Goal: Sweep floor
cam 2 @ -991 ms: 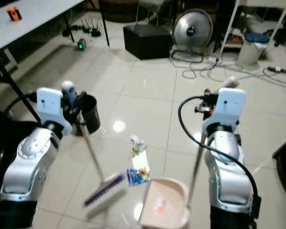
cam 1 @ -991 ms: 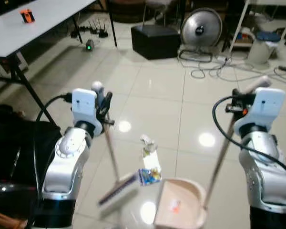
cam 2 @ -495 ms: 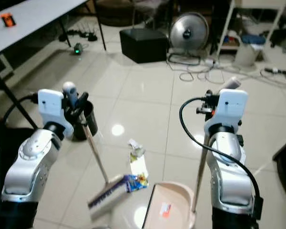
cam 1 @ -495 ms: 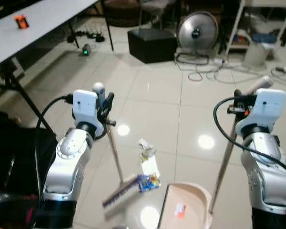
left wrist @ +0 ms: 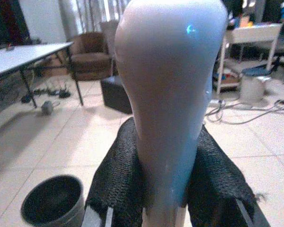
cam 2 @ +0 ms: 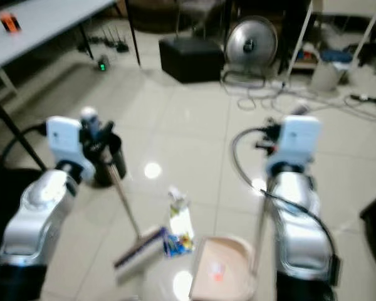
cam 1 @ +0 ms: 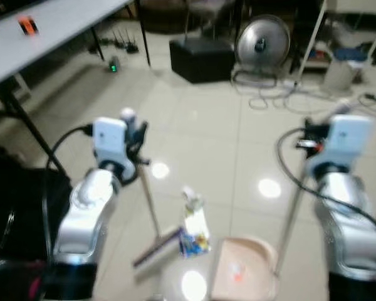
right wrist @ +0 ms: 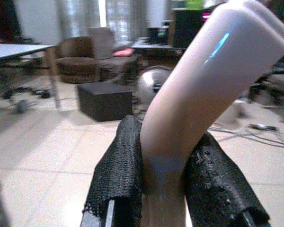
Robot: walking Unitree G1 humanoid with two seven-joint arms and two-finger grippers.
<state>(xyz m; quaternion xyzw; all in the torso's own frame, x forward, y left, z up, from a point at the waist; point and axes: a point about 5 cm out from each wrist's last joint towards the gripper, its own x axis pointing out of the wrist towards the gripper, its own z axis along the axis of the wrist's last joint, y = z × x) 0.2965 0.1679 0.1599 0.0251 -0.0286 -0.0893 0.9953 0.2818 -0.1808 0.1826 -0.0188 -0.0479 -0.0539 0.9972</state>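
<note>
Your left gripper (left wrist: 168,189) clamps the broom (cam 1: 149,207); your right gripper (right wrist: 165,189) clamps the dustpan (cam 1: 241,273).
Pale, slanted broom handle, bristles touching a colourful wrapper (cam 1: 193,241).

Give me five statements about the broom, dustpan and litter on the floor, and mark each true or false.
1. The left gripper is shut on the broom handle. True.
2. The right gripper is open. False: it is shut on the dustpan handle.
3. The dustpan already holds a small orange scrap. True.
4. The colourful wrapper lies inside the dustpan. False: it is on the floor between the broom head and the dustpan.
5. A fan stands beyond the black box. True.
</note>
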